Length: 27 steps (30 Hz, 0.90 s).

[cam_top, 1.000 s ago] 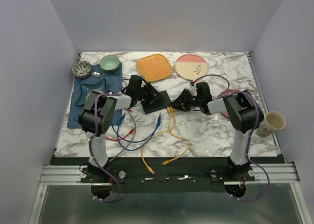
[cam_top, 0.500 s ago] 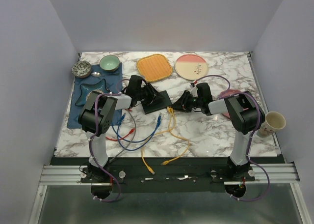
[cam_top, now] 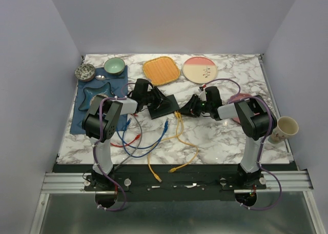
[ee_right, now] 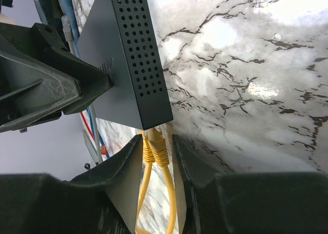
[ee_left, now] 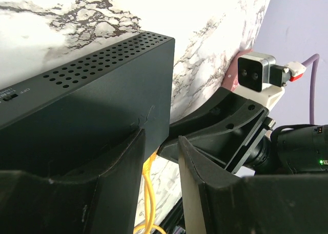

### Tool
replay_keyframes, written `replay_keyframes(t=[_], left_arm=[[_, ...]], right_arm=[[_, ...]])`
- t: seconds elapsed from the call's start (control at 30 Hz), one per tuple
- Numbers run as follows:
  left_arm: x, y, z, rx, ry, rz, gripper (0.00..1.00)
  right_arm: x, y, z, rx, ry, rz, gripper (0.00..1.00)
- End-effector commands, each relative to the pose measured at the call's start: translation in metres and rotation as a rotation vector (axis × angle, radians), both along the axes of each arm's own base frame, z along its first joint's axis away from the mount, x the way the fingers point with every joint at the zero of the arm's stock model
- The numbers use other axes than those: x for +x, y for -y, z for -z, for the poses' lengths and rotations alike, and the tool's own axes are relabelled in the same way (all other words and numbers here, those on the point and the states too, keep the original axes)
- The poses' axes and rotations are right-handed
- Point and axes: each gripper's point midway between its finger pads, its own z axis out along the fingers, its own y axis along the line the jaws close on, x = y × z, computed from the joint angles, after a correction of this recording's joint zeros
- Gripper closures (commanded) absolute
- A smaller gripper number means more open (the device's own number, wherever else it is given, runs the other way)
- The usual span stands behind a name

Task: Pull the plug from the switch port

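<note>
The flat dark grey box switch (cam_top: 163, 105) lies mid-way on the white marble table (cam_top: 225, 136). The left gripper (ee_left: 161, 141) rests on top of it. The right gripper (ee_right: 156, 136) is at two yellow cable plugs (ee_right: 154, 149), still plugged in. Nothing has moved.

The switch (cam_top: 163, 106) at mid-surface is hemmed in: the left claw (ee_left: 161, 139) crowds its left side, and the right claw (ee_right: 158, 141) is at the yellow plugs (ee_right: 154, 148) at its near corner. Loose yellow cables (cam_top: 196, 153) and blue cables (cam_top: 163, 130) litter the way to the near edge. Bare marble lies toward the near right corner, and in a strip before the orange plate (cam_top: 161, 70) and round plate (cam_top: 200, 69) at the far edge. A blue cloth (cam_top: 77, 118) with bowls (cam_top: 114, 65) fills the far left corner.
</note>
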Motion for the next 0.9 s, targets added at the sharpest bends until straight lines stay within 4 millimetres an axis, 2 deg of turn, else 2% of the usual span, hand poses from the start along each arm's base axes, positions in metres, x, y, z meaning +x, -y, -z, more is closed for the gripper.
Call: replay_keyframes(t=[0.0,0.27,0.43,0.7,0.87], left_arm=[[-0.016,-0.006,0.031,0.041,-0.093,0.006,0.53],[-0.016,-0.005,0.03,0.039,-0.092,0.006,0.53],[-0.017,-0.004,0.031,0.037,-0.094,0.01,0.53],[-0.017,-0.004,0.03,0.037,-0.091,0.011,0.53],[-0.019,-0.004,0.02,0.025,-0.082,0.01,0.53]], right_arm=[[0.003,0.006,0.016,-0.043,-0.05,0.034,0.62],[0.012,0.004,0.013,-0.042,-0.048,0.05,0.62],[0.011,0.004,0.016,-0.054,-0.049,0.043,0.64],[0.007,0.008,0.02,-0.092,-0.054,0.035,0.73],[0.008,0.009,0.018,-0.09,-0.05,0.035,0.83]])
